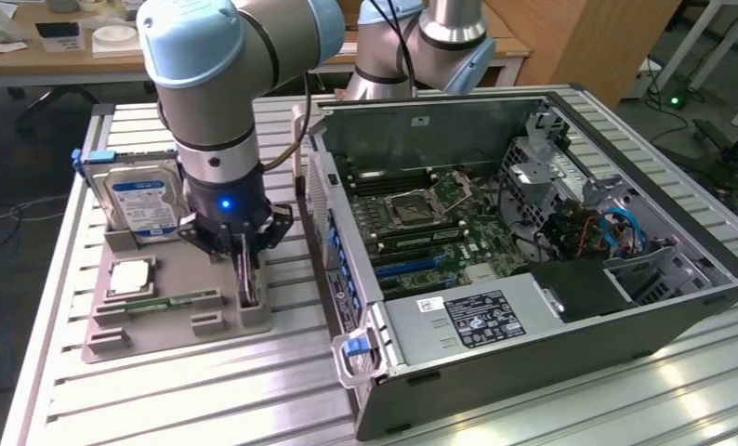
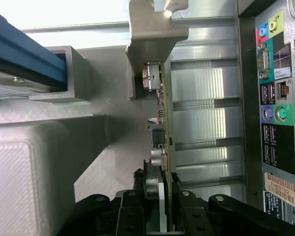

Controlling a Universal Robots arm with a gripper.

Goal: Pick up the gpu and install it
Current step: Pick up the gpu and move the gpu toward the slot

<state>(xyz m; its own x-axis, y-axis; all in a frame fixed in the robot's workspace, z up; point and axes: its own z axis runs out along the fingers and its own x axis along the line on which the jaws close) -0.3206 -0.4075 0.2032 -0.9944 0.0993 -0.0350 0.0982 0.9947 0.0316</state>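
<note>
Between the jaws: the gpu (image 2: pixel 164 113), a thin dark card standing on its edge, with its flat faces turned to the fingers.
- Gripper (image 2: pixel 160 196): the one arm's tool, directly over the card. Its jaws are narrow and closed on the card's two faces, as far as the wrist view shows.
- Long axis: it runs along the slot of the grey holder (image 1: pixel 158 339), crosswise to the jaws' closing line. The pale metal bracket (image 2: pixel 152 39) is at the end farthest from the fingers.
- Seating: the card's lower edge sits in the holder, judged not yet lifted.
- Beside the jaws, on the card's open side: the computer case (image 1: pixel 666 307), lid off and board exposed.
- Behind the jaws, well apart: a hard drive (image 1: pixel 139 200) with a blue label, print too small to read.
- Writing: a sticker (image 2: pixel 282 73) on the case's rear port panel (image 2: pixel 275 123) begins "Pro". A beige barcode tag (image 2: pixel 282 189) carries characters I cannot make out. The power supply label (image 1: pixel 481 316) is illegible.
</note>
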